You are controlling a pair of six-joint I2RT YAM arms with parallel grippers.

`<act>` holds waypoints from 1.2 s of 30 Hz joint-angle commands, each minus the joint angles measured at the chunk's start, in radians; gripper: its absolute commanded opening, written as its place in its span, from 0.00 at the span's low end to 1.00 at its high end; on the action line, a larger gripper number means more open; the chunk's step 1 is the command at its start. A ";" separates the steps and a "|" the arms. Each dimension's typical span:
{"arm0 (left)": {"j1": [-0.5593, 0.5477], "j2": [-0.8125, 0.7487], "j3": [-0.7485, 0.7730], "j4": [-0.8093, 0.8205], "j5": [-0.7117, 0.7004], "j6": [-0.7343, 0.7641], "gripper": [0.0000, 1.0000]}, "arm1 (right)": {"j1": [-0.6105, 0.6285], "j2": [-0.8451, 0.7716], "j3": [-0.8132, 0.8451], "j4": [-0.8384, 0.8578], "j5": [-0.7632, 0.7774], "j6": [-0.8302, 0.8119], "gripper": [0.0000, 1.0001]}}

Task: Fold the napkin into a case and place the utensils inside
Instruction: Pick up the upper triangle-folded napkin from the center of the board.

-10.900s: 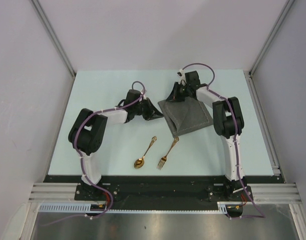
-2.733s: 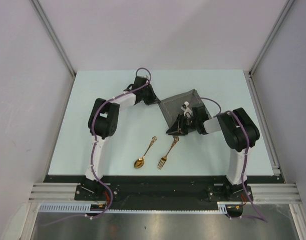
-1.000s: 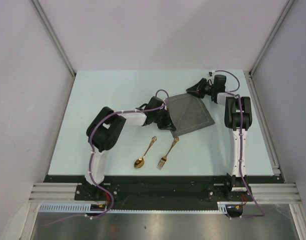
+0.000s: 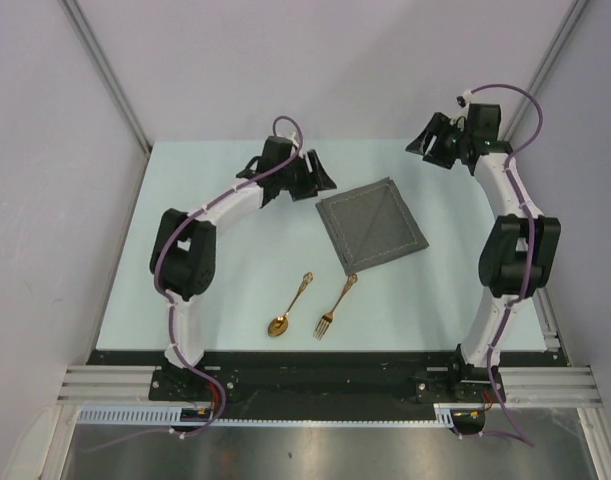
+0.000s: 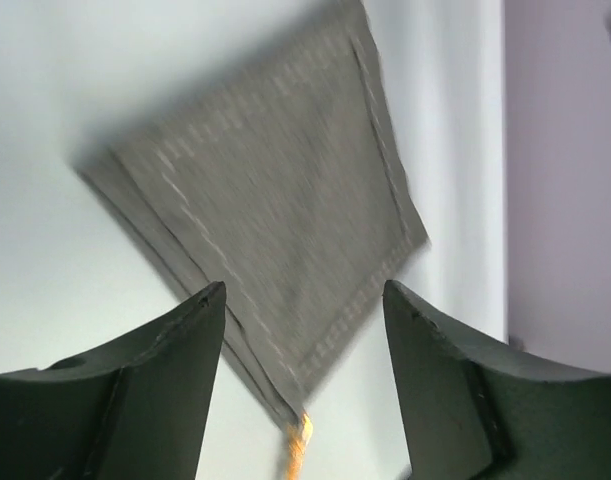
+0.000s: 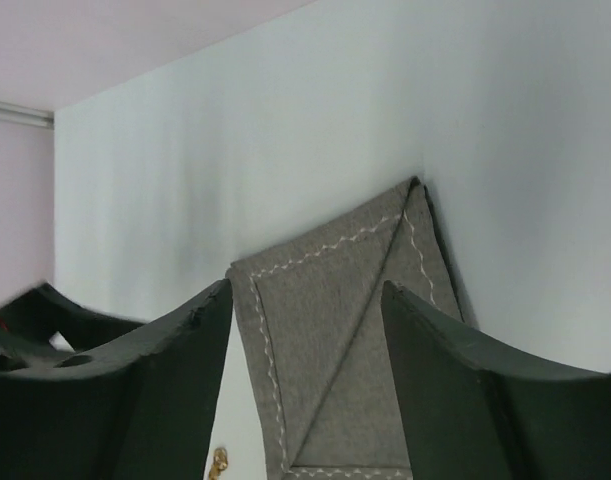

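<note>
1. The napkin [image 4: 371, 225], folded to a flat square with a diagonal seam, lies mid-counter [image 4: 185, 170], and nothing grips it.
2. The left fingers [image 5: 165, 370] are spread and empty, hanging just off its left corner — that's the nearer arm.
3. The right fingers [image 6: 455, 350] are spread too, empty, farther off beyond the far corner.
4. The fork [image 4: 336, 306] and spoon [image 4: 290, 305] wait on the near side, handles aimed at the cloth — the fork's handle tip is just beside the napkin's near corner.

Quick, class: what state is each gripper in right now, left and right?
Left gripper: open, holding nothing.
Right gripper: open, holding nothing.
</note>
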 commanded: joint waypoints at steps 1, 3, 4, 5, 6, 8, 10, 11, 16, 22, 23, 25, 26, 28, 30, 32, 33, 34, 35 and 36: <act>0.009 0.080 0.183 -0.187 -0.215 0.113 0.71 | 0.082 -0.141 -0.158 -0.151 0.160 -0.152 0.71; 0.012 0.140 0.254 -0.218 -0.237 0.115 0.72 | 0.141 -0.194 -0.202 -0.154 0.200 -0.177 0.73; 0.013 0.163 0.275 -0.241 -0.248 0.115 0.72 | 0.165 -0.202 -0.224 -0.166 0.205 -0.184 0.74; 0.015 0.189 0.327 -0.263 -0.255 0.100 0.72 | 0.187 -0.207 -0.232 -0.172 0.214 -0.192 0.74; 0.013 0.234 0.353 -0.283 -0.263 0.090 0.71 | 0.239 -0.211 -0.238 -0.182 0.248 -0.198 0.74; 0.012 0.269 0.383 -0.291 -0.266 0.057 0.70 | 0.293 -0.213 -0.249 -0.209 0.292 -0.221 0.74; 0.012 0.300 0.383 -0.284 -0.262 0.029 0.67 | 0.371 -0.208 -0.270 -0.199 0.344 -0.233 0.74; 0.010 0.308 0.378 -0.281 -0.274 0.009 0.66 | 0.394 -0.202 -0.273 -0.197 0.355 -0.239 0.73; 0.001 0.331 0.357 -0.255 -0.298 -0.023 0.64 | 0.500 -0.175 -0.305 -0.168 0.420 -0.270 0.68; -0.002 0.369 0.360 -0.266 -0.283 -0.078 0.64 | 0.581 -0.132 -0.336 -0.145 0.443 -0.305 0.66; -0.002 0.372 0.357 -0.266 -0.279 -0.086 0.63 | 0.593 -0.115 -0.335 -0.143 0.458 -0.307 0.66; -0.003 0.371 0.340 -0.269 -0.268 -0.118 0.61 | 0.600 -0.100 -0.334 -0.142 0.464 -0.309 0.66; -0.005 0.363 0.332 -0.264 -0.263 -0.126 0.60 | 0.603 -0.084 -0.336 -0.139 0.463 -0.309 0.66; -0.010 0.355 0.308 -0.261 -0.263 -0.147 0.59 | 0.606 -0.075 -0.339 -0.136 0.460 -0.302 0.65; -0.011 0.352 0.300 -0.257 -0.260 -0.152 0.56 | 0.606 -0.064 -0.344 -0.131 0.463 -0.293 0.65; -0.011 0.357 0.301 -0.260 -0.249 -0.157 0.55 | 0.607 -0.066 -0.357 -0.122 0.444 -0.286 0.64; -0.011 0.364 0.306 -0.261 -0.243 -0.157 0.53 | 0.607 -0.070 -0.367 -0.107 0.435 -0.286 0.64; -0.010 0.366 0.309 -0.264 -0.240 -0.158 0.52 | 0.609 -0.073 -0.380 -0.100 0.428 -0.286 0.64; -0.011 0.367 0.307 -0.267 -0.240 -0.158 0.51 | 0.609 -0.075 -0.387 -0.096 0.420 -0.287 0.64; -0.010 0.368 0.306 -0.267 -0.237 -0.157 0.49 | 0.615 -0.079 -0.391 -0.090 0.418 -0.290 0.63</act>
